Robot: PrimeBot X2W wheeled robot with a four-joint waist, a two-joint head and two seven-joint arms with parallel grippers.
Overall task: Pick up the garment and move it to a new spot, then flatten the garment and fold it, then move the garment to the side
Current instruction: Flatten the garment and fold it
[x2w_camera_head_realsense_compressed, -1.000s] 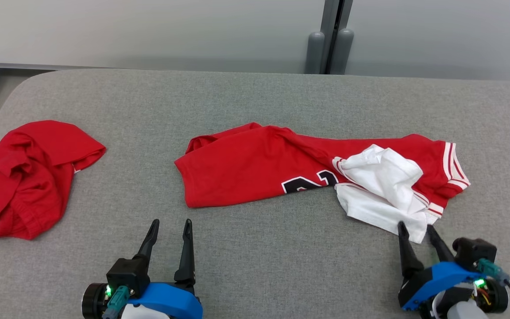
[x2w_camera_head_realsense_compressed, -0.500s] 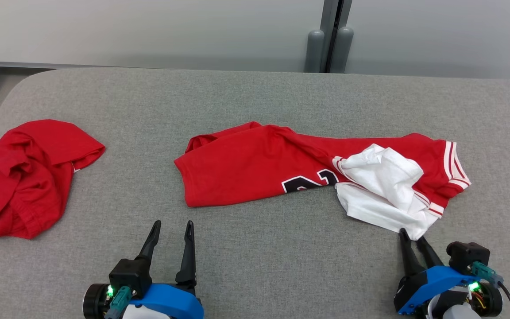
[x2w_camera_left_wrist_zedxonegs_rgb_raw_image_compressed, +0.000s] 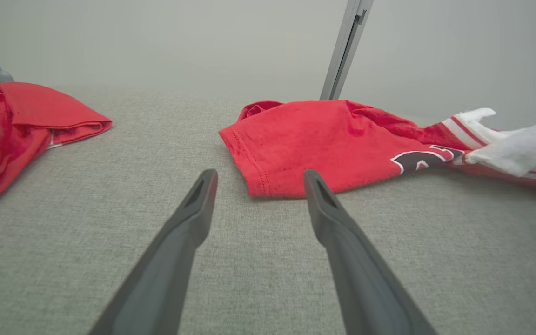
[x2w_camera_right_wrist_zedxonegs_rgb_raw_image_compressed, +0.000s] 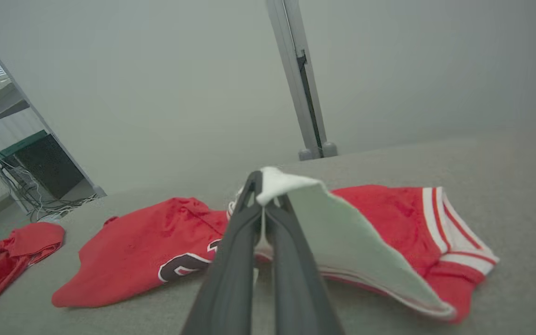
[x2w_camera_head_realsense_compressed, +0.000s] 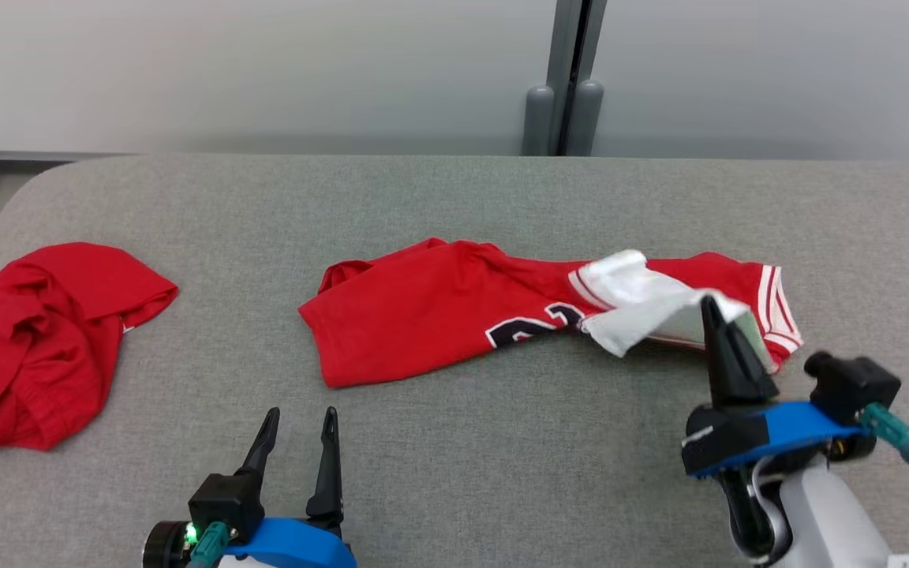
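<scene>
The task looks to be at its opening step. The right gripper (x2w_camera_head_realsense_compressed: 712, 309) is clamped shut on the near corner of the white flap (x2w_camera_head_realsense_compressed: 628, 296) of the red jersey (x2w_camera_head_realsense_compressed: 423, 315). That corner is held up off the grey padded table (x2w_camera_head_realsense_compressed: 454, 197), while the rest of the jersey lies rumpled at the table's middle, its hem toward nine o'clock and its striped end toward three. Carrying it to a new spot, flattening, folding and setting it aside all appear left to do. The left gripper (x2w_camera_head_realsense_compressed: 301, 414) rests with its fingers spread and empty at six o'clock from the jersey's hem corner, near it but apart. A second red garment (x2w_camera_head_realsense_compressed: 44, 339) lies heaped toward nine o'clock, close to the table's left edge and well apart from the jersey. Bare table runs toward twelve o'clock as far as the far edge, where the wall and a grey post (x2w_camera_head_realsense_compressed: 561, 79) stand. There is more bare table at six o'clock before the robot. Toward three o'clock the table's edge cannot be seen.
</scene>
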